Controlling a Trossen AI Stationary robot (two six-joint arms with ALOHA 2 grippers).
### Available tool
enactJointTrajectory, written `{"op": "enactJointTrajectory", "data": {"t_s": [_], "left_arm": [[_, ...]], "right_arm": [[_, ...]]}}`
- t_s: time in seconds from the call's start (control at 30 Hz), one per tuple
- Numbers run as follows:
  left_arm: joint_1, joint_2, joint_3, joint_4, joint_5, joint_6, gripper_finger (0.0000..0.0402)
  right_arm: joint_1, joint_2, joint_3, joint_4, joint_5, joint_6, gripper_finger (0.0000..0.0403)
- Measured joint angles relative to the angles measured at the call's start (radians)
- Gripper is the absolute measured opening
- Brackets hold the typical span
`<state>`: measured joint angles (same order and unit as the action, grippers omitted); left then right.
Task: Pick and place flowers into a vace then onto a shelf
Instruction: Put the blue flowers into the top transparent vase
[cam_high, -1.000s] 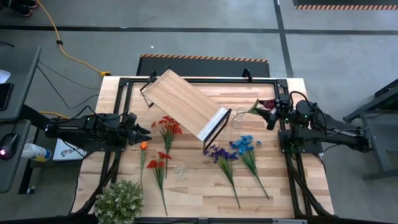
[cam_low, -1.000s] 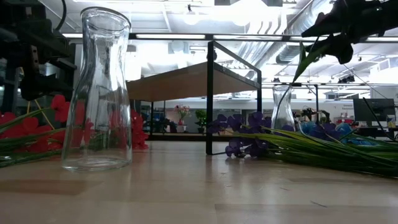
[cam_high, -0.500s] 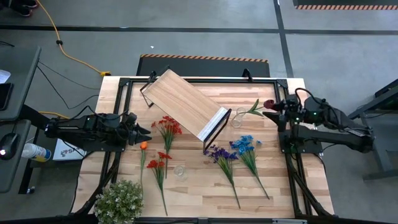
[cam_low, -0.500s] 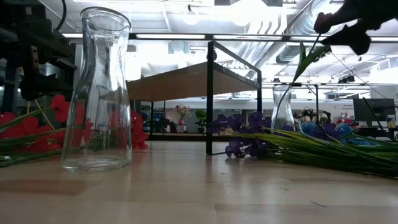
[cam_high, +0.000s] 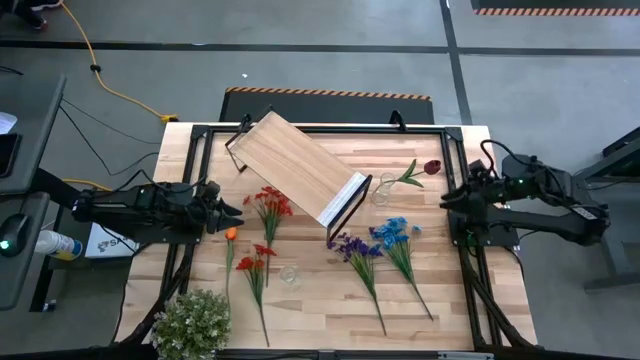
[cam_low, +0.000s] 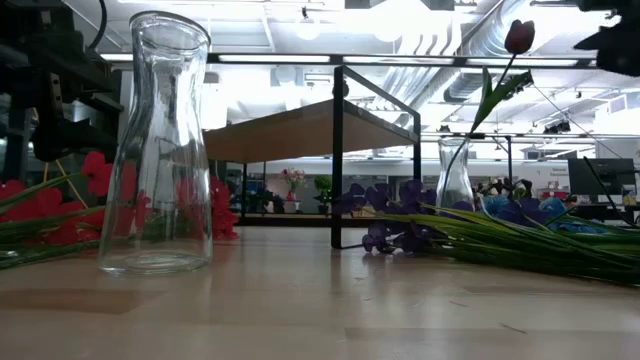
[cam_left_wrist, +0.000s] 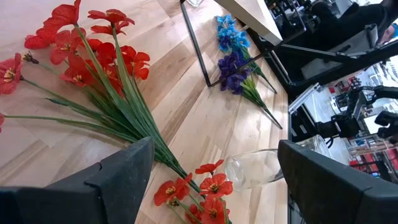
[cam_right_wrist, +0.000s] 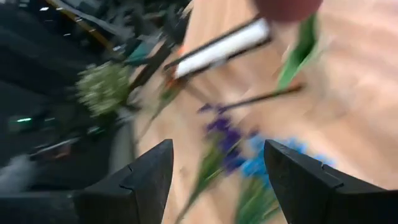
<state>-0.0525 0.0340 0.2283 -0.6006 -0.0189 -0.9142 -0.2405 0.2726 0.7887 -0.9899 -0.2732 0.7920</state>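
Observation:
A dark red flower stands with its stem in the small glass vase beside the shelf's right end and leans toward the table's right edge; it also shows in the low view. My right gripper is open and empty, just right of the bloom. My left gripper is open and empty above the table, left of the red flowers, which lie between its fingers in the left wrist view. Orange, red, purple and blue flowers lie flat on the table.
The shelf, a light-wood board on a black frame, stands slantwise at the table's far middle. A second, empty glass vase stands near the front middle. A bushy pale plant sits at the near left corner.
My right gripper has let go of the dark red flower and drawn back toward the table's right edge. The flower stays with its stem in the vase by the shelf, its bloom standing free and leaning right.

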Motion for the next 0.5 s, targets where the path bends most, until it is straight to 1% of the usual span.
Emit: {"op": "enactJointTrajectory", "data": {"t_s": [0.07, 0.17, 0.5], "left_arm": [[0.000, 0.000, 0.000, 0.000, 0.000, 0.000, 0.0376], [0.000, 0.000, 0.000, 0.000, 0.000, 0.000, 0.0376], [0.000, 0.000, 0.000, 0.000, 0.000, 0.000, 0.0376]], "right_arm": [[0.000, 0.001, 0.000, -0.023, -0.045, 0.054, 0.0240], [0.000, 0.002, 0.000, -0.039, -0.078, 0.105, 0.0240], [0.000, 0.002, 0.000, -0.038, -0.105, 0.192, 0.0240]]}}
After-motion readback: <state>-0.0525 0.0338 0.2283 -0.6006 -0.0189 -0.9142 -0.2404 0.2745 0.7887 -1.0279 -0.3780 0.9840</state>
